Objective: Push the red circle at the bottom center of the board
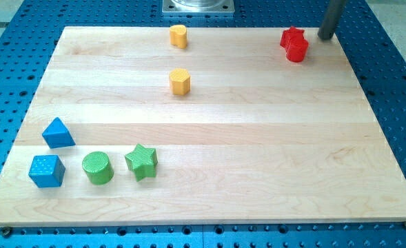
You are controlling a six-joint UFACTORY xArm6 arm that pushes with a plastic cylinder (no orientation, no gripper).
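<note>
The red circle (298, 50) sits near the view's top right of the wooden board (258, 151). It touches a red star (291, 36) just above it. My tip (325, 38) rests on the board just to the right of the two red blocks, level with the star, with a small gap between them. The dark rod rises out of the view's top edge.
A yellow block (179, 35) sits at the top centre and a yellow hexagon (180, 81) below it. At the bottom left are a blue triangle (58, 132), a blue cube (47, 170), a green circle (97, 167) and a green star (141, 161).
</note>
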